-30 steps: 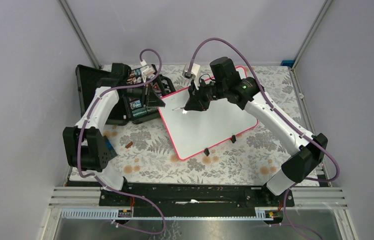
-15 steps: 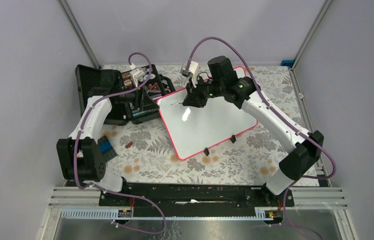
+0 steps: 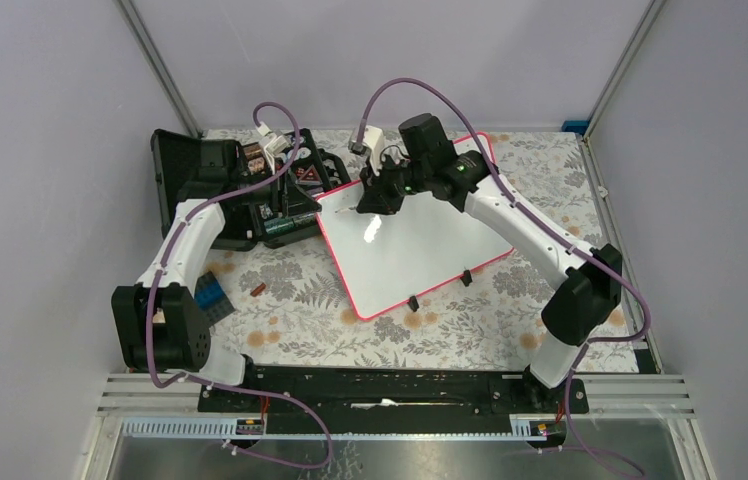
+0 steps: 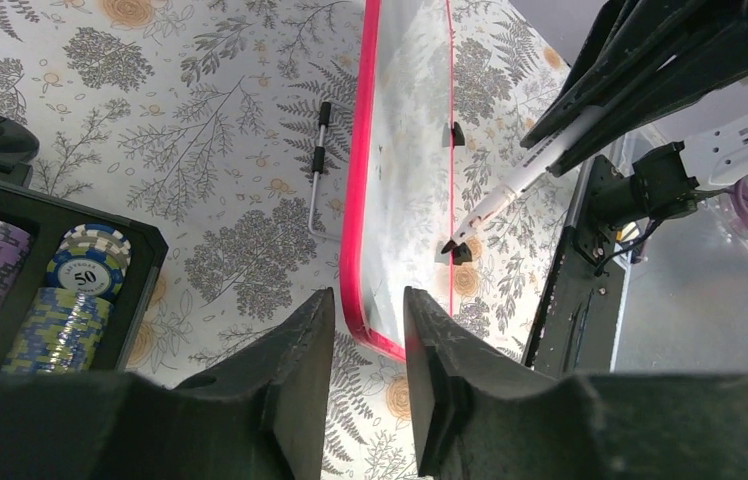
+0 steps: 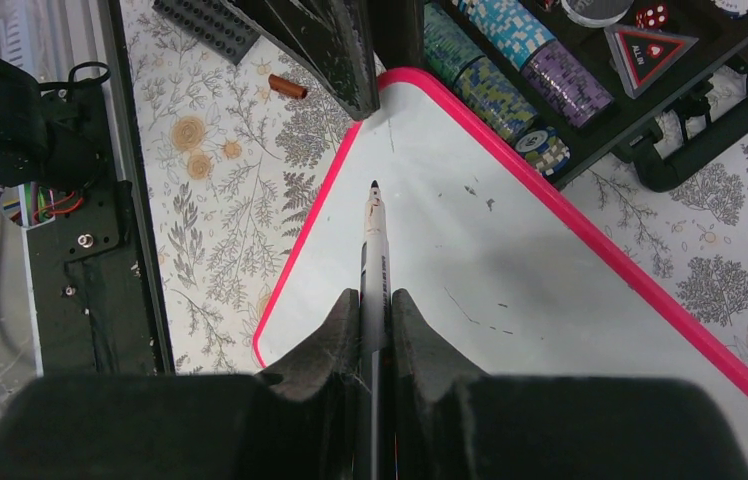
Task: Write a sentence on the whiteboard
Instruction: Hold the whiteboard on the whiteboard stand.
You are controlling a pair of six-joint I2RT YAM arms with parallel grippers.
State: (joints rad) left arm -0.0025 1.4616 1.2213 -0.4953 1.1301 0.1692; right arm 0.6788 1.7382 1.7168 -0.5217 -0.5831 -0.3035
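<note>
The whiteboard [image 3: 430,245] lies tilted on the floral cloth, white with a pink-red rim and two black clips on its near edge. No sentence shows on it, only faint specks and short strokes [image 5: 475,315]. My right gripper [image 5: 374,295] is shut on a white marker [image 5: 376,235], whose dark tip hovers over the board near its far-left corner. Seen from above, that gripper [image 3: 375,200] is over the board's upper left. My left gripper [image 4: 368,292] stands open with nothing between its fingers, beside that same corner [image 3: 308,203]; the pink rim [image 4: 358,200] runs on beyond the gap.
A black case [image 3: 280,190] of poker chips lies open just left of the board. A blue block [image 3: 212,292] and a small brown piece [image 3: 258,290] lie on the cloth near the left arm. A thin black-and-silver stick [image 4: 318,165] lies beside the board's rim.
My left gripper has opened and drawn back slightly at the board's corner. The right arm has carried the marker left, toward the far-left corner.
</note>
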